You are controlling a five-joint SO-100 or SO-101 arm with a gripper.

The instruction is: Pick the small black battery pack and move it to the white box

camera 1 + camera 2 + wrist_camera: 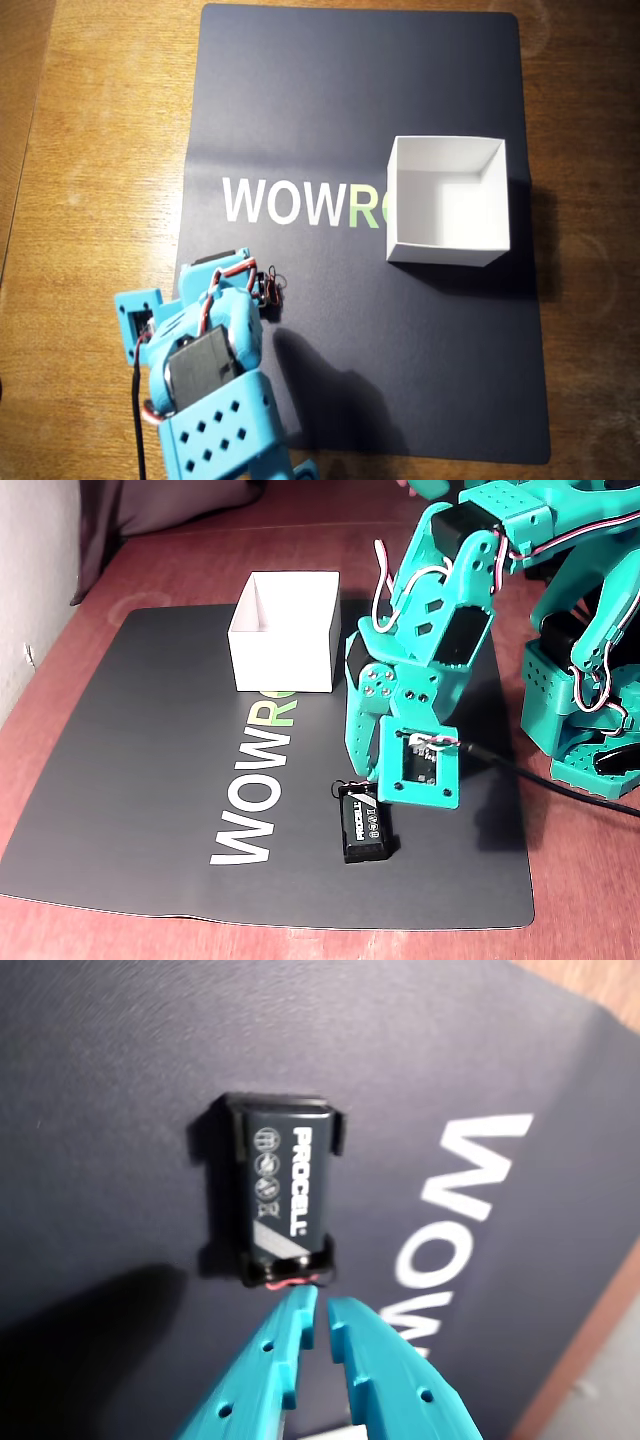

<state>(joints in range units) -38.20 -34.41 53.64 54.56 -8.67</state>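
The claw (pixel 322 1305), its tips nearly pressed together and pinching nothing, hovers just at the wired end of the small black battery pack (pixel 283 1190), which lies flat on the dark mat (pixel 120 1090). The white box (pixel 284 630) stands well beyond it.

Overhead view looks straight down on the dark mat (pixel 400 380), taking in the white box (pixel 448 205) and the arm's (pixel 205 385) back. Wrist view rides close above the mat, facing along the gripper (pixel 322 1310) at the battery pack (pixel 285 1190). Fixed view sits low at the mat's edge, oblique, to the side of the arm. All three share the WOW lettering (pixel 255 815).
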